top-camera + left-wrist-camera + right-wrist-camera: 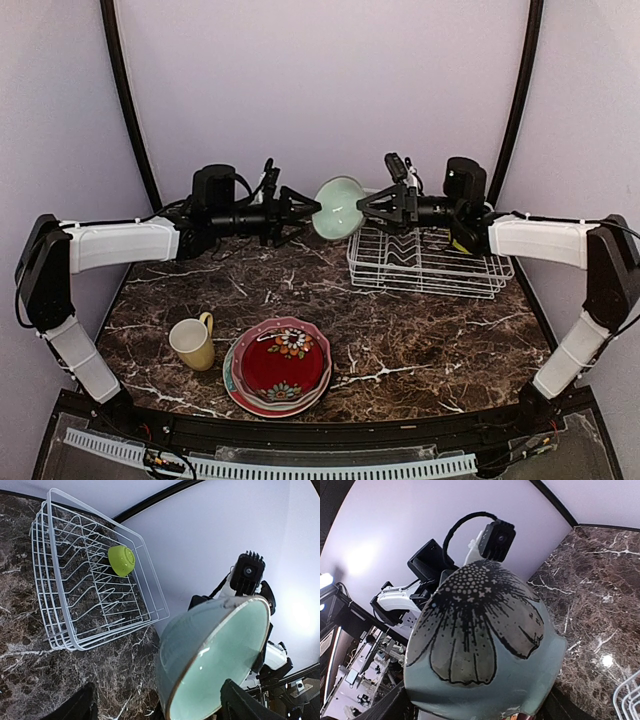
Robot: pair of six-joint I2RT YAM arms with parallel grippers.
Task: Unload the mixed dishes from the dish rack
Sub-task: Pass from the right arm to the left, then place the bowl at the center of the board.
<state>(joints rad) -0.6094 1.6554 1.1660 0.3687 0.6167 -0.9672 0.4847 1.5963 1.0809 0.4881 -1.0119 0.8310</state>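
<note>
As the bowl (pixel 338 207) beside the rack (pixel 430 268) looks slick and brittle, grip its rim; right gripper (pixel 366 205) holds it, left gripper (pixel 309 210) unclear.

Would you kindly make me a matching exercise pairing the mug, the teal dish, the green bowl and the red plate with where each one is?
1. mug
2. teal dish
3. green bowl
4. red plate

A. in the rack
B. top of the plate stack
C. held in the air
D. standing on the table

Pairs: 1-D, 2-C, 3-A, 4-B
</note>
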